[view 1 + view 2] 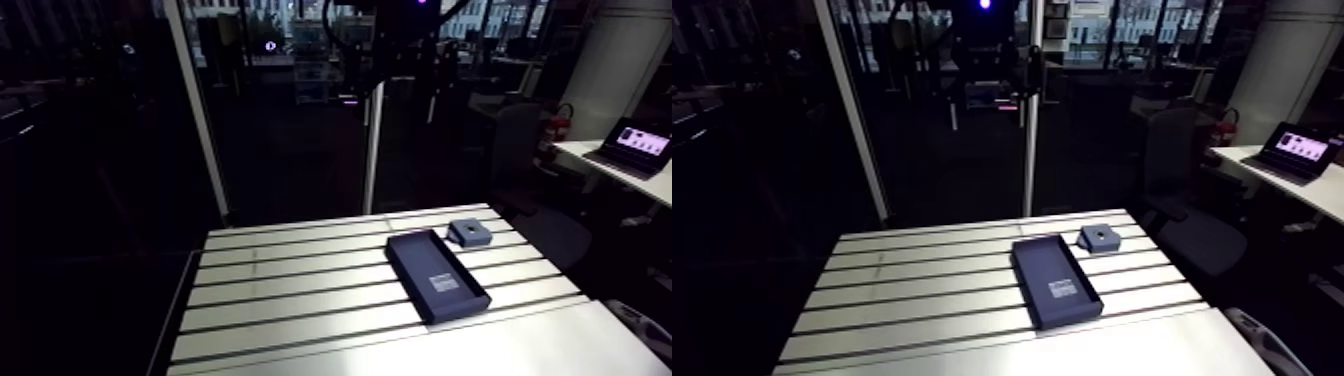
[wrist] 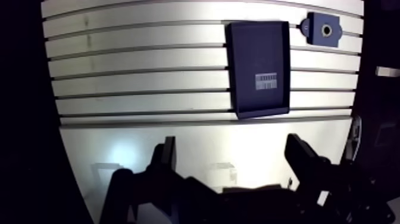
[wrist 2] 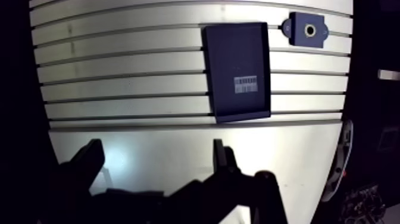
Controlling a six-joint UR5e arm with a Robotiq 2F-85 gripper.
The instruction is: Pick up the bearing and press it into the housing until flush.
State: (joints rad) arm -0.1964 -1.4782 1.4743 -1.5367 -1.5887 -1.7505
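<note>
Gripper: the gripper [image 2: 232, 149] hangs high above the near, smooth edge of the table [image 2: 149, 77]; its 2 fingers [image 2: 168, 159] are spread wide with nothing between them.
Under the gripper: bare metal only, no part within reach of the fingers.
Tray: ahead of the gripper a dark, shallow rectangular tray [image 2: 257, 59] lies across the table's slots, with a small white label [image 2: 266, 81] on its floor; nothing else shows in it.
Housing: just beyond the tray's far corner and beside it, apart from it, sits the small dark housing [image 2: 321, 30], lying flat, its round bore [image 2: 326, 28] facing up.
Bearing: I cannot pick it out as a separate part. Whether the pale ring at the bore is the bearing or only the bore's rim is too small to tell.
Step in hand: nothing is grasped; whether this is before the pickup or after the bearing has gone in, I cannot tell.
Next move: it calls for locating the bearing first; if it is already in the housing, the gripper can stay clear, and if not, it has to descend with the fingers centred and square over it, wide enough to clear it.
</note>
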